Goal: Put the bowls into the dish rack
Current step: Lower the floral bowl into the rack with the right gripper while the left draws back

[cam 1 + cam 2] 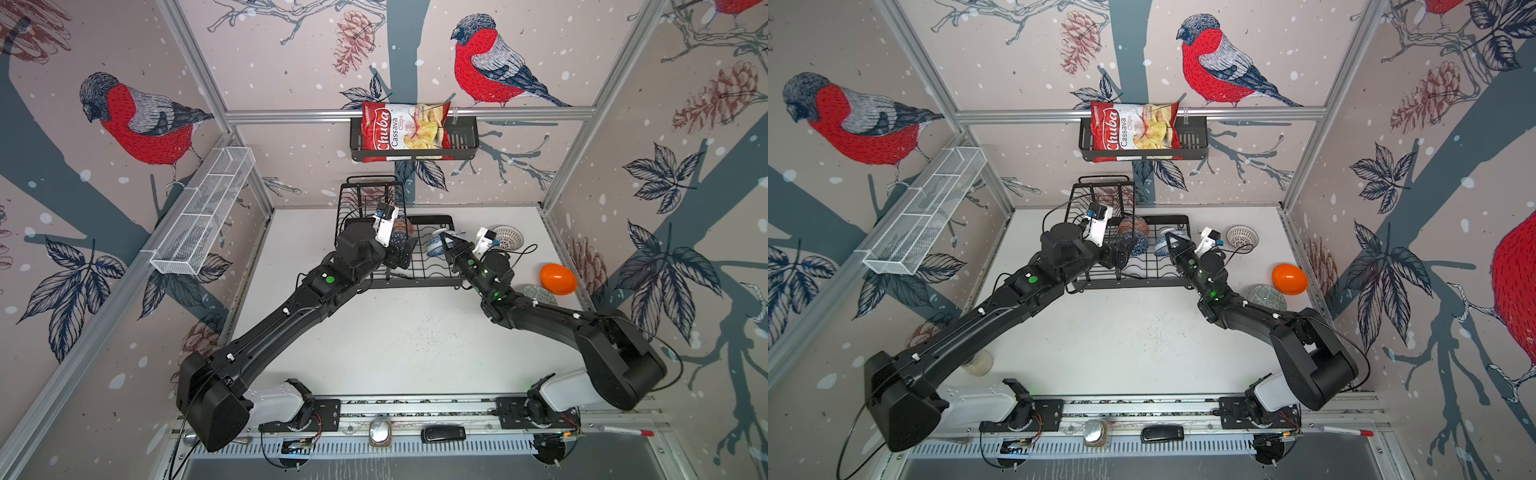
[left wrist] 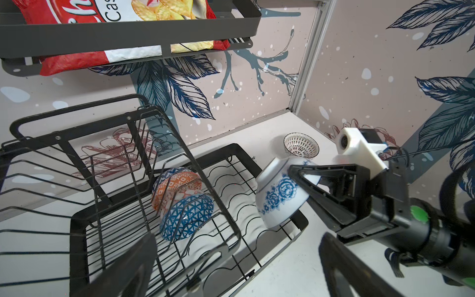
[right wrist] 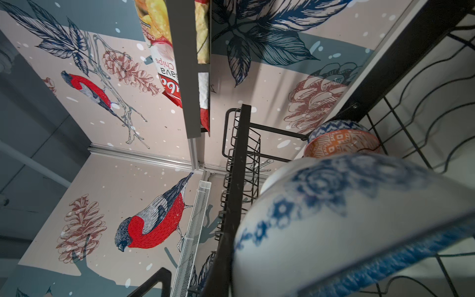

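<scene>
The right end effector (image 1: 443, 240) is clenched on the rim of the blue-white floral bowl (image 1: 435, 246), one finger inside and one outside. It holds the bowl tipped on its side over the right part of the dish rack (image 1: 415, 284), near the middle of both top views. From where I look I cannot tell whether the bowl's lower edge touches the wavy wires.

The left end effector (image 1: 1119, 254) is released. Its fingers (image 2: 133, 267) stand wide apart and hold nothing, high over the left part of the rack's base tray.

Two bowls stand on edge in that tray, under the raised upper tier. The orange-white patterned bowl (image 2: 177, 189) is farther back, and the blue triangle-patterned bowl (image 2: 189, 218) leans against it in front.

Three bowls sit on the bench (image 1: 395, 345), to the right of the rack in both top views. The white lattice-patterned bowl (image 1: 508, 237) is near the back wall. The plain orange bowl (image 1: 558, 279) sits by the right wall. The grey-white patterned bowl (image 1: 1266, 296) is just beside it, partly hidden behind the right arm.
</scene>
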Tool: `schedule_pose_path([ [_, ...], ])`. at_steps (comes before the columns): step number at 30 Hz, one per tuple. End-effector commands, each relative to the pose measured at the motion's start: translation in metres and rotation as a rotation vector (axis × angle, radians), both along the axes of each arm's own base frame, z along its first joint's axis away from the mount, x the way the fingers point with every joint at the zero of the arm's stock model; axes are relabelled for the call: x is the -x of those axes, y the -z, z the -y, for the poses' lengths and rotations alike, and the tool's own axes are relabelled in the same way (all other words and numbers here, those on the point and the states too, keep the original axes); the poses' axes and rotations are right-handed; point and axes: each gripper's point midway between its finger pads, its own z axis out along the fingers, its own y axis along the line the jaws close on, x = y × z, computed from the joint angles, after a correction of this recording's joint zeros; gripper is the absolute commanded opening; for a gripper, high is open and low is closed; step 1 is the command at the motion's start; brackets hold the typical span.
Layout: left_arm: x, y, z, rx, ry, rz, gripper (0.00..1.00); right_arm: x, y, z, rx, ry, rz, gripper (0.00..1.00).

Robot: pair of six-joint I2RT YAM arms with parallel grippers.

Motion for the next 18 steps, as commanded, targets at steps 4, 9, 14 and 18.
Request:
schedule_pose_path([
  [4, 0.001, 0.005, 0.008, 0.0, 0.03, -0.023, 0.98, -0.004, -0.009, -0.016, -0.107, -0.067, 0.048, 0.0],
  [9, 0.001, 0.004, 0.008, 0.003, 0.033, -0.023, 0.98, -0.012, 0.008, -0.03, -0.136, -0.106, 0.007, 0.0],
  [14, 0.001, 0.004, 0.006, 0.001, 0.028, -0.022, 0.98, -0.017, 0.02, -0.046, -0.147, -0.142, -0.02, 0.0],
  [18, -0.001, 0.004, 0.004, 0.003, 0.016, -0.026, 0.98, -0.022, 0.029, -0.054, -0.154, -0.158, -0.047, 0.0],
])
